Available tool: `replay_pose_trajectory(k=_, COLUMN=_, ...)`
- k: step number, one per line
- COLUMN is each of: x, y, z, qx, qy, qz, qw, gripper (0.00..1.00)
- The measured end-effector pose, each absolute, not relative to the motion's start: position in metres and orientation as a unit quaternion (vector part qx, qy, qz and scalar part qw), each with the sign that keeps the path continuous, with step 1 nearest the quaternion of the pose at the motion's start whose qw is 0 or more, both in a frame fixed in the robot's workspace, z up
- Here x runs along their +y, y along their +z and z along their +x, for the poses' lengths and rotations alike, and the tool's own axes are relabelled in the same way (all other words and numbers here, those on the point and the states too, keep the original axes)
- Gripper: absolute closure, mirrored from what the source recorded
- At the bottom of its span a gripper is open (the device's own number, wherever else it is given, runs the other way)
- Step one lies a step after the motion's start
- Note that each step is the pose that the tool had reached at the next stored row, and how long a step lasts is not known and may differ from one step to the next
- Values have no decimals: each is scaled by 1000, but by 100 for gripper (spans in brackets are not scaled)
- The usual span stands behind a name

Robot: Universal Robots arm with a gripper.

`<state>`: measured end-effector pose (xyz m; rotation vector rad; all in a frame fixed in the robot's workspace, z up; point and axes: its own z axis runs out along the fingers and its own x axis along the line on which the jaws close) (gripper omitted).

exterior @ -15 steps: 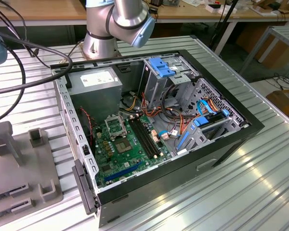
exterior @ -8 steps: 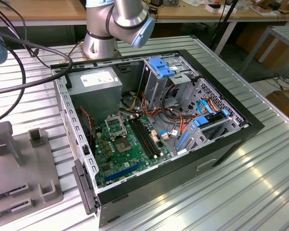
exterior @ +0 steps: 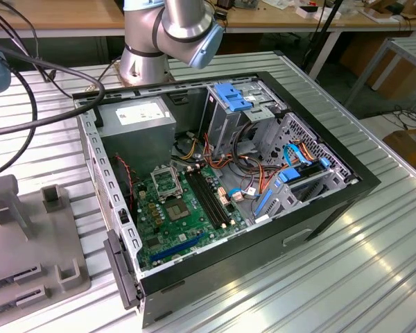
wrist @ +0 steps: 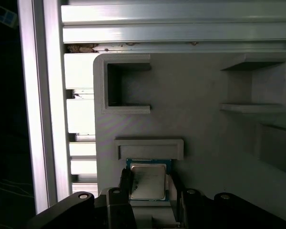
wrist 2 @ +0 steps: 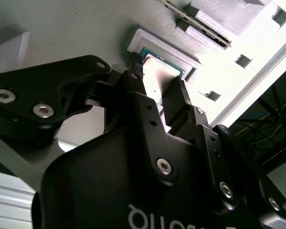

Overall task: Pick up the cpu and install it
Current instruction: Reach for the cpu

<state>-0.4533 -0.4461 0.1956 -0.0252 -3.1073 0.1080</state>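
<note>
at the claw (wrist: pixel 149 179), square silver-topped green-edged cpu (wrist: pixel 146 184)

One cpu (wrist: pixel 147 182), one computer case (exterior: pixel 229 272), one grey tray (exterior: pixel 21 243)

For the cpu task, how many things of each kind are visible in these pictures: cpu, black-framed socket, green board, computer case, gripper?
cpu: 1
black-framed socket: 1
green board: 1
computer case: 1
gripper: 1
Total: 5
</note>
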Motion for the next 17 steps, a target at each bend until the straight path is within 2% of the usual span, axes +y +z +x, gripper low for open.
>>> replay_pose_trajectory(k=17, x=-446, y=204, z=-453, qx=-999, qy=35, qz=-8, qw=16, gripper=58)
